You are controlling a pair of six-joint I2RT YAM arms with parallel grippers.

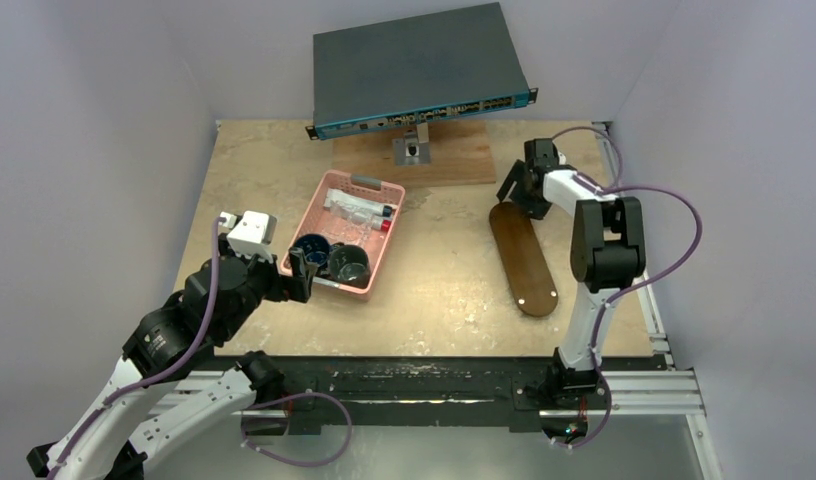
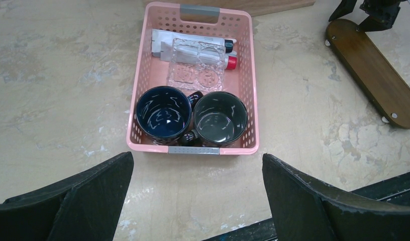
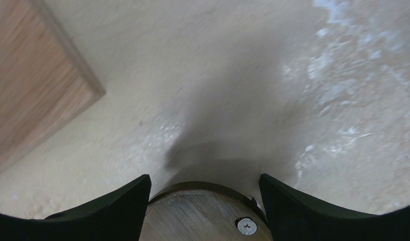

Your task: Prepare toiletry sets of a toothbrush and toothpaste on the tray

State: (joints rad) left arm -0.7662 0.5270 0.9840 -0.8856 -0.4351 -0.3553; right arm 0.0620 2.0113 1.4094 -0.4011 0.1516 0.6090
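Note:
The tray, a dark-brown wooden board with rounded ends, lies flat on the right of the table, screw heads facing up. My right gripper sits at its far end. In the right wrist view the tray fills the gap between both fingers of the right gripper, so it is shut on that end. The toiletry sets, white packets and small tubes under clear plastic, lie at the far end of the pink basket. My left gripper stands wide open and empty just before the basket's near rim.
Two dark mugs fill the near half of the basket. A grey flat device stands on a post over a light wooden board at the back. That board's corner lies just left of my right gripper.

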